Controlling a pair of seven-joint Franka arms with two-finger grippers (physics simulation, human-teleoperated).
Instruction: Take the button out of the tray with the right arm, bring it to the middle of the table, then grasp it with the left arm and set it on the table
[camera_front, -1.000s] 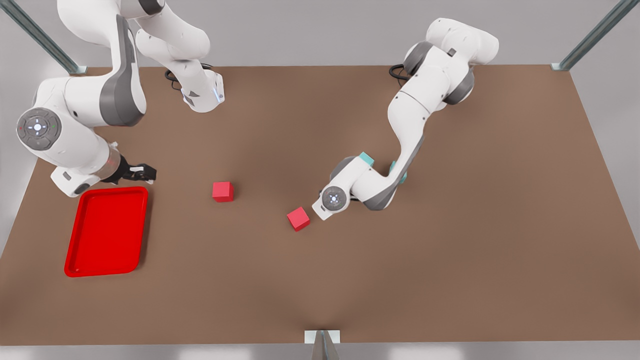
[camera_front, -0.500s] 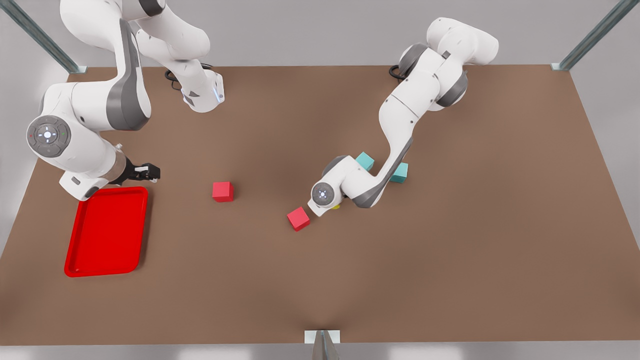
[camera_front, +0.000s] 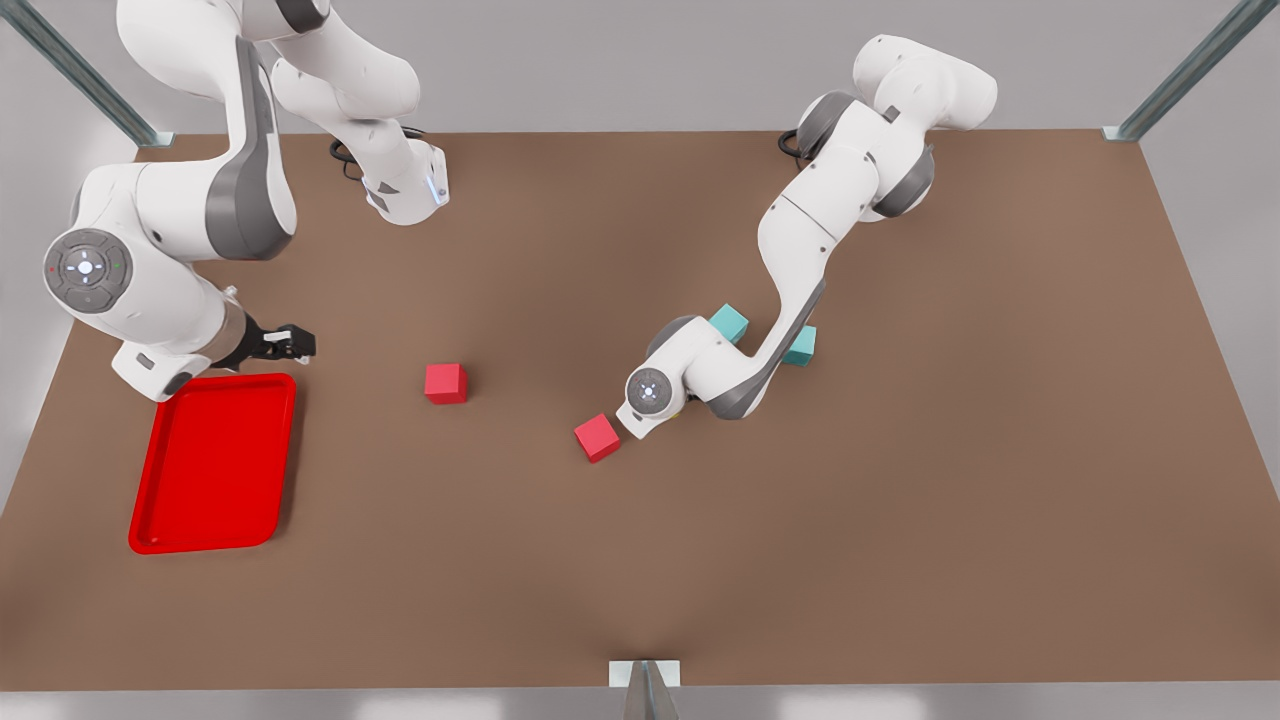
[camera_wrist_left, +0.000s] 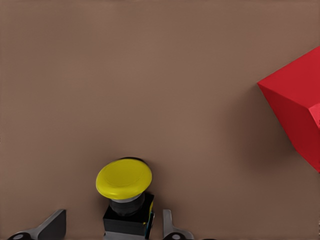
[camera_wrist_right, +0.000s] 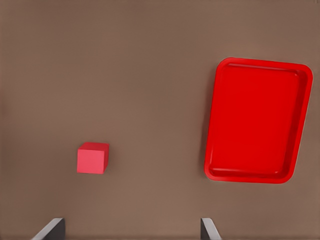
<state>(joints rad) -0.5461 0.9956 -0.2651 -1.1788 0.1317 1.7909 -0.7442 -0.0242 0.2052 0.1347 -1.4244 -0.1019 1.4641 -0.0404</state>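
Left gripper (camera_wrist_left: 112, 216) jaws stand parted around the yellow-capped button (camera_wrist_left: 124, 182), upright mid-table (camera_front: 900, 500) beside a red cube (camera_front: 597, 437). The left arm has edged toward that cube, but its gripper holds nothing. Right gripper (camera_front: 285, 343), spread and empty, waits by the tray's (camera_front: 215, 460) far rim.

The left arm (camera_front: 800, 250), based at the front view's upper right, sits slightly further right and lower than half a second ago; its wrist (camera_front: 652, 392) nearly hides the yellow sliver of the button (camera_front: 681, 407) that showed beneath it then. A second ago that wrist lay a little further right, covering more of the teal cubes (camera_front: 730, 322). At centre left, the right gripper (camera_front: 297, 344) has eased slightly back left after drifting right.
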